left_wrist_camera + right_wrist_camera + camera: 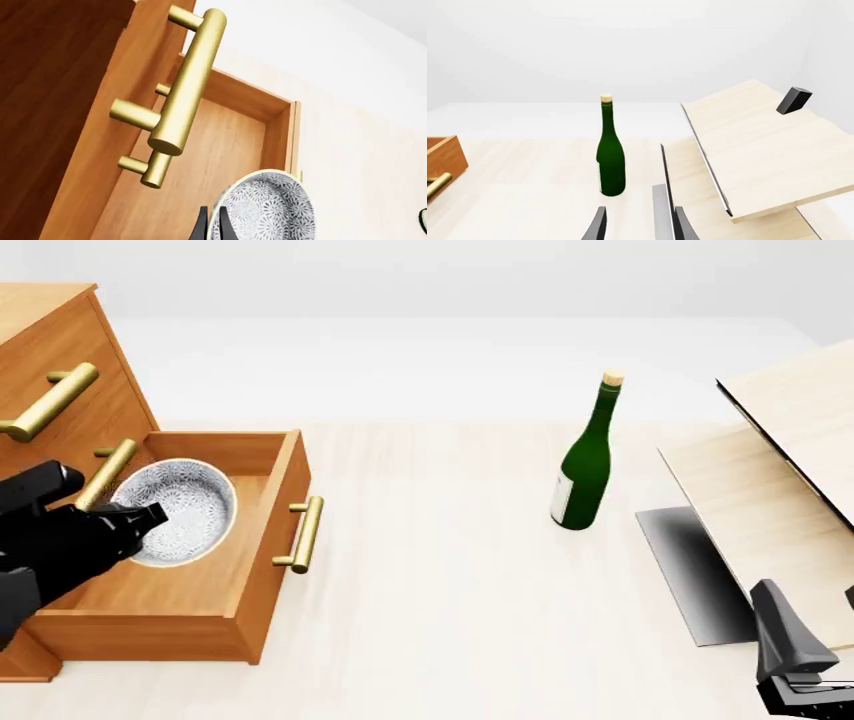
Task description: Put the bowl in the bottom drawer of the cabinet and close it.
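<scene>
The left gripper (144,523) is gripping the bowl (178,510) rim over the open bottom drawer (254,575). Lower fully before releasing. The right gripper (639,222) is idling, fingers apart, empty.

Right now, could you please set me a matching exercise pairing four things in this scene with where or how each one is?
Things:
1. bowl
2. bottle
3. bottom drawer
4. right end effector

States:
A. standing upright on the table
B. pulled open
C. empty, low at the near right
D. held over the open drawer by the left end effector

Pairs: 1-D, 2-A, 3-B, 4-C
</scene>
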### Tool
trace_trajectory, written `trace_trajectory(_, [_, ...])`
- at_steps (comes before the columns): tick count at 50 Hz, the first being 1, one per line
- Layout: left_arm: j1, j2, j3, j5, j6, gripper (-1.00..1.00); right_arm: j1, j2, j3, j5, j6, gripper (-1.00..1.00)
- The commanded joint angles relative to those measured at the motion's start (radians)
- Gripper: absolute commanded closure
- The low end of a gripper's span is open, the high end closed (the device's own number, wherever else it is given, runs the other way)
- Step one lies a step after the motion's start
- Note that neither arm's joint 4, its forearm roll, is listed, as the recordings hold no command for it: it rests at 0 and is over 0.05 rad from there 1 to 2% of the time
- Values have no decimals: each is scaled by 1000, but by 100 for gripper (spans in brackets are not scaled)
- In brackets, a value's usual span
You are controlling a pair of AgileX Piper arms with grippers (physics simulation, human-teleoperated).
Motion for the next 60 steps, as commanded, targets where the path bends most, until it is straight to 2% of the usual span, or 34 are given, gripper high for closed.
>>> trace_trajectory(1, [3,64,12,-41,-15,100,0,-1,0,0,0,-100])
trace_trajectory(60, [95,275,5,-152,3,100,0,-1,0,0,0,-100])
